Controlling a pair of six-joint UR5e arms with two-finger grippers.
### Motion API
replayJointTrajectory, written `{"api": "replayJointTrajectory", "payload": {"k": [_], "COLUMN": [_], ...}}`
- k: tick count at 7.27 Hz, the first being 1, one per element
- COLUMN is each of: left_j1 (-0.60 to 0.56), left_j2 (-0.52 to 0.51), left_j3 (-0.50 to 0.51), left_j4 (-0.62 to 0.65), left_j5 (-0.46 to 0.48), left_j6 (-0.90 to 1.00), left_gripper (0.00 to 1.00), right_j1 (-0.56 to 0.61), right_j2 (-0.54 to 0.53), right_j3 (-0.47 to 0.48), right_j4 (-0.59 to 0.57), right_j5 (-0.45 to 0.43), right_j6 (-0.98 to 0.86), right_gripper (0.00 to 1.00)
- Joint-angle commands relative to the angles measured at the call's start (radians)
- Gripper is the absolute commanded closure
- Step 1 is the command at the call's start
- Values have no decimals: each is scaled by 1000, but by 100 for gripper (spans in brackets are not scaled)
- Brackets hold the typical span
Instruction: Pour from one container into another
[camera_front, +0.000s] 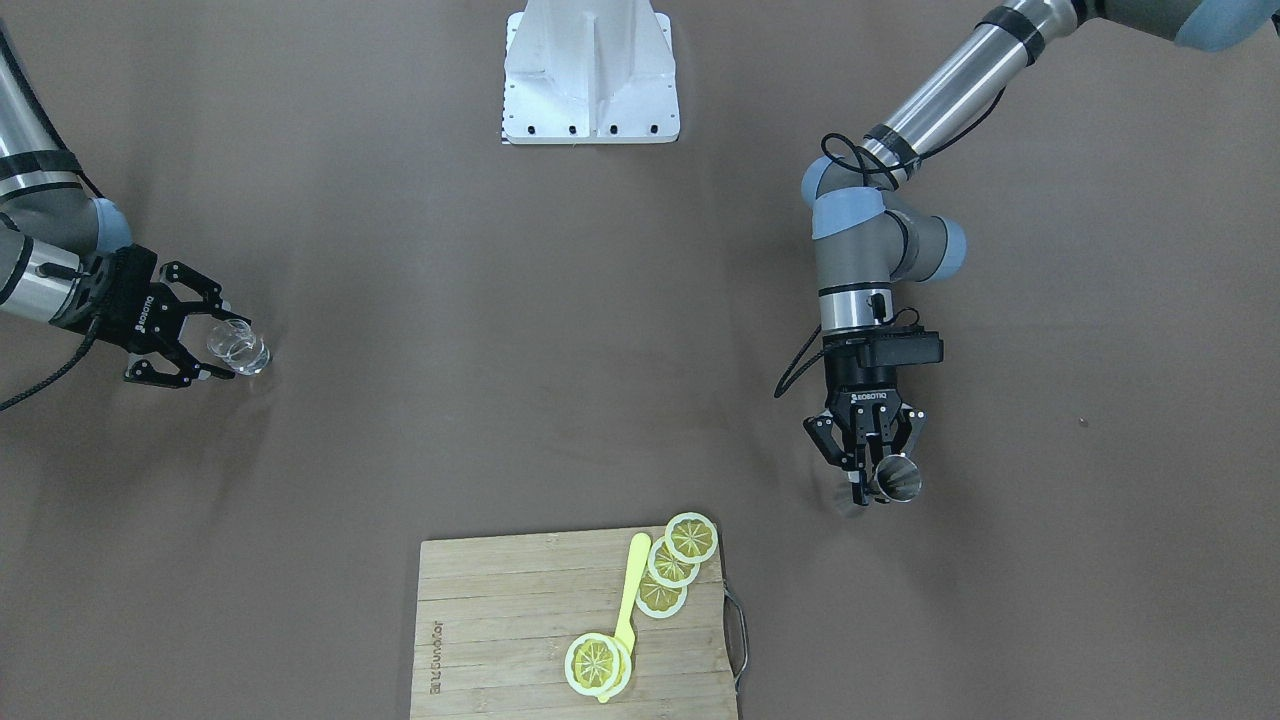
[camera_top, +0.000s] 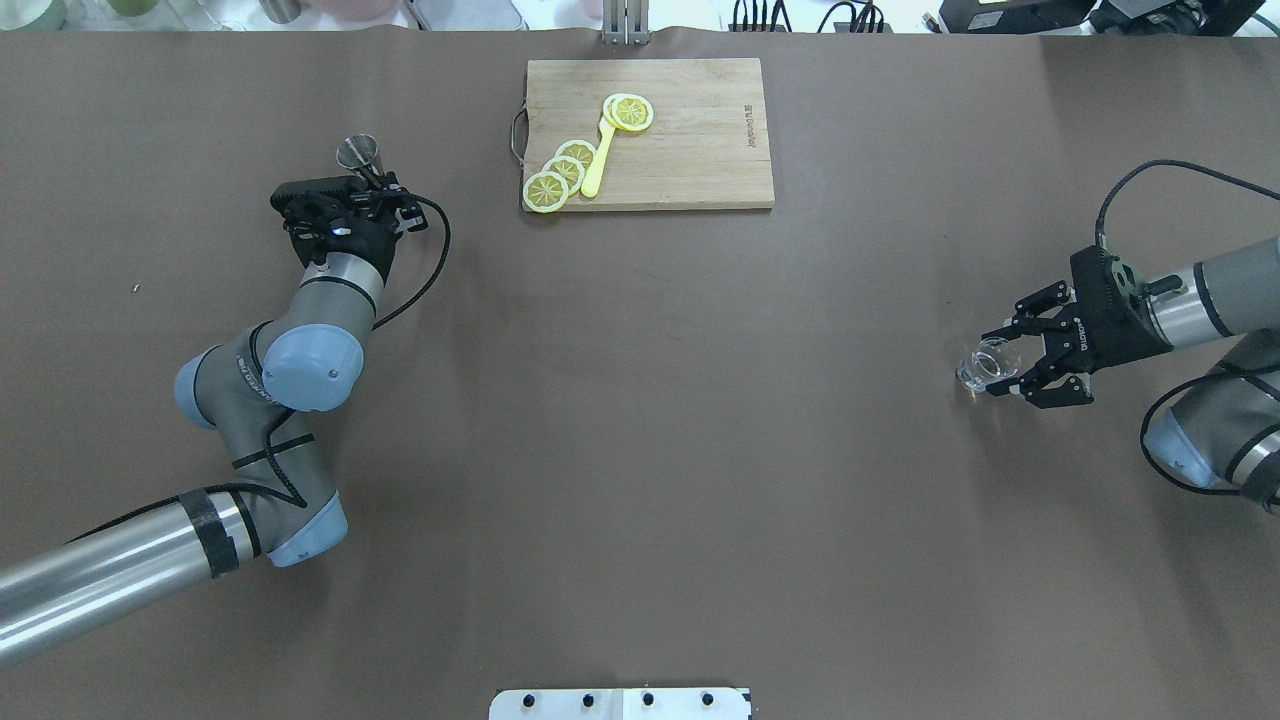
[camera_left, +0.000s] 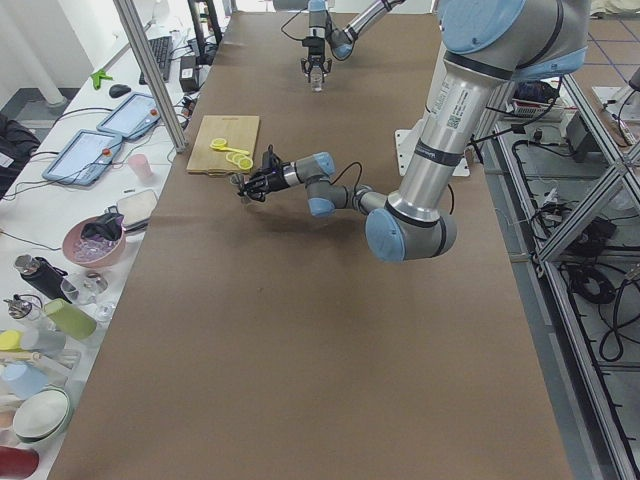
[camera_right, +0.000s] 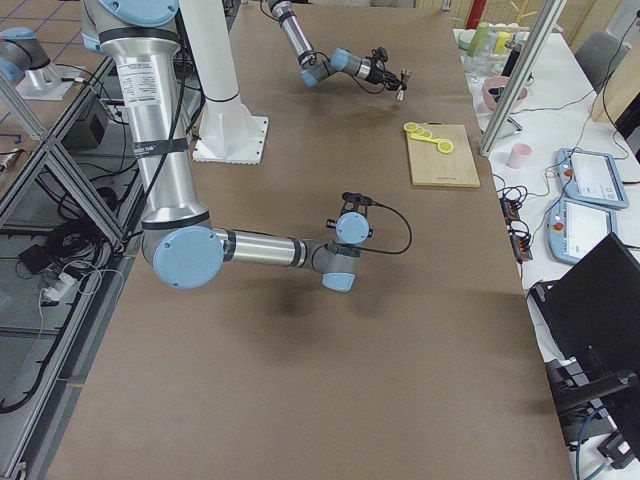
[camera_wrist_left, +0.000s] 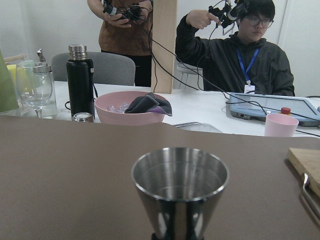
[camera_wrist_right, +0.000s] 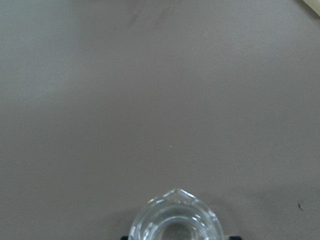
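A steel measuring cup stands upright between the fingers of my left gripper, which is shut on it low over the table, left of the cutting board; the cup also shows from overhead, and it looks empty. A small clear glass beaker with a spout sits at the table's right side. My right gripper reaches in from the side and is closing on the beaker, fingertips on either side of it. In the right wrist view only the beaker's rim shows.
A wooden cutting board with several lemon slices and a yellow utensil lies at the far middle edge. The robot's white base stands on the near side. Operators and a cluttered side table lie beyond the table edge.
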Motion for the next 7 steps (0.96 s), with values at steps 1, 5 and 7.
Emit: {"api": "replayJointTrajectory", "payload": {"k": [1, 5, 7], "left_j1": [1, -1, -2], "left_j2": [3, -10, -12], "left_j3": [-80, -134, -164], "left_j4": [-8, -78, -106], "left_j5": [-98, -241, -410], "left_j6": [161, 398, 577], "left_gripper": [100, 100, 100], "right_j1": [0, -2, -2], "right_j2": [7, 8, 14], "right_j3": [-5, -1, 39], "right_j4": [0, -1, -1], "right_j5": [-1, 0, 15], "right_j6": [2, 7, 74], "right_gripper": [34, 100, 100]}}
